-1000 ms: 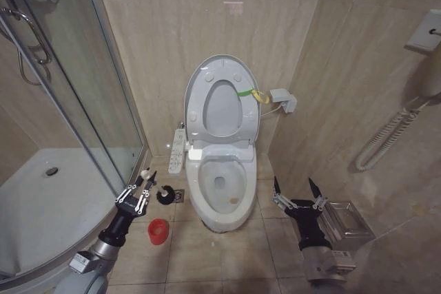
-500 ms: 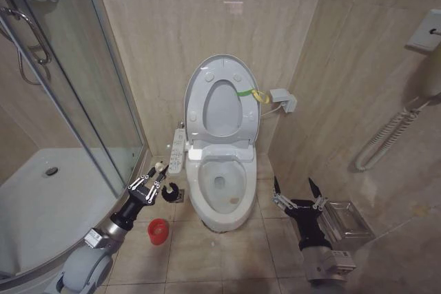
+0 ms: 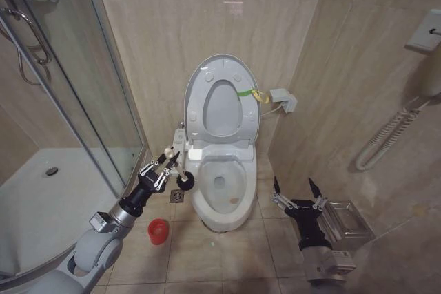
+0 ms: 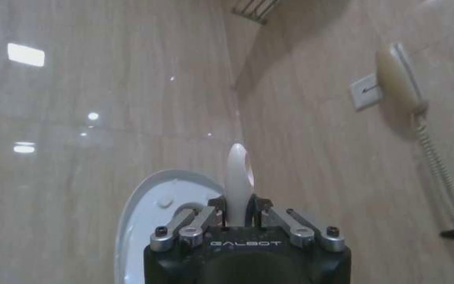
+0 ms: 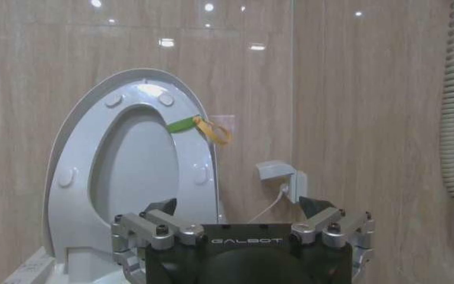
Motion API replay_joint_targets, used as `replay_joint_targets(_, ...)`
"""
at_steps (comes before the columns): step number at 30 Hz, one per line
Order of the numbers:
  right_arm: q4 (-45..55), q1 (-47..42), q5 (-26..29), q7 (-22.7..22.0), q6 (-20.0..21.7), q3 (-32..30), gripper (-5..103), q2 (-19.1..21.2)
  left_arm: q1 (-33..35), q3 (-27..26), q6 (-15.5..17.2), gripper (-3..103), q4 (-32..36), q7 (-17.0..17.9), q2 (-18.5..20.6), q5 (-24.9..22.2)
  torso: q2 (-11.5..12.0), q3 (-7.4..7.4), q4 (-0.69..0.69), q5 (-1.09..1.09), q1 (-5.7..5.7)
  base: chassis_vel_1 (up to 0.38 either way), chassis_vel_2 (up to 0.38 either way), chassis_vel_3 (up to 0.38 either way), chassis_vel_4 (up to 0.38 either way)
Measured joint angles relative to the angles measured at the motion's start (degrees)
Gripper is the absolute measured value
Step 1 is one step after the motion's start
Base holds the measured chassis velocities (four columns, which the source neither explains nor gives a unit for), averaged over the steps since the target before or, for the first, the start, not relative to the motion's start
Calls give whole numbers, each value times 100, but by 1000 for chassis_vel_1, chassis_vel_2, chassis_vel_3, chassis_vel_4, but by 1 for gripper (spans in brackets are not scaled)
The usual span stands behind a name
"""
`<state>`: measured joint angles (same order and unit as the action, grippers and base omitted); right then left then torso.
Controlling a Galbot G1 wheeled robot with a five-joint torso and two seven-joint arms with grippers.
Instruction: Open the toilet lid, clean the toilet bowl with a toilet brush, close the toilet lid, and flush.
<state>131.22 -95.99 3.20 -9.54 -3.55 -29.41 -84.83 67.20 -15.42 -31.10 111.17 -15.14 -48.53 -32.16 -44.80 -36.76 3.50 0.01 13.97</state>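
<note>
My left claw (image 3: 167, 167) pinches thin pale-handled, dark-headed toilet brush (image 3: 180, 175) nr white ceramic bowl (image 3: 219, 206) rim; loose grip, cd clip rim & twist out.

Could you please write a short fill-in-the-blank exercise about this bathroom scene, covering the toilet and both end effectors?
1. The toilet lid stands ____, leaning against the wall.
2. The left end effector is shut on the toilet ____, whose dark head hangs at the rim of the toilet bowl.
3. The small holder cup on the floor is ____ in colour.
4. The right end effector waits beside the bowl with its fingers ____.

Missing words: open; brush; red; open
</note>
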Motion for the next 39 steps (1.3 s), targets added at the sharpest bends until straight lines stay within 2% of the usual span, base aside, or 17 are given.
replay_joint_targets(5,0,0,0,0,0,0,100,0,-534,456,2,22,-206,-13,-6,-83,0,0,1,0,0,0,0,0,0)
replay_joint_targets(13,0,0,0,0,0,0,100,0,-1576,1591,-69,22,-826,-108,-175,-357,0,0,2,0,-1,0,0,0,0)
replay_joint_targets(18,0,0,0,0,0,0,100,0,-1969,1932,-158,22,-1261,-189,-332,-456,0,0,2,-1,-1,0,0,0,0)
replay_joint_targets(23,0,0,0,0,0,0,100,1,-2536,2409,-343,22,-2038,-349,-673,-584,0,0,2,0,0,0,0,0,0)
replay_joint_targets(28,0,0,0,0,0,0,100,0,-2807,2676,-416,22,-2379,-397,-852,-632,0,0,1,0,0,0,0,0,0)
replay_joint_targets(31,0,0,0,0,0,0,100,0,-3174,3153,-498,22,-2910,-440,-1154,-651,0,0,2,1,0,0,0,0,0)
replay_joint_targets(39,0,0,0,0,0,0,100,0,-3367,3657,-527,22,-3436,-433,-1597,-623,1,0,2,0,0,0,0,0,0)
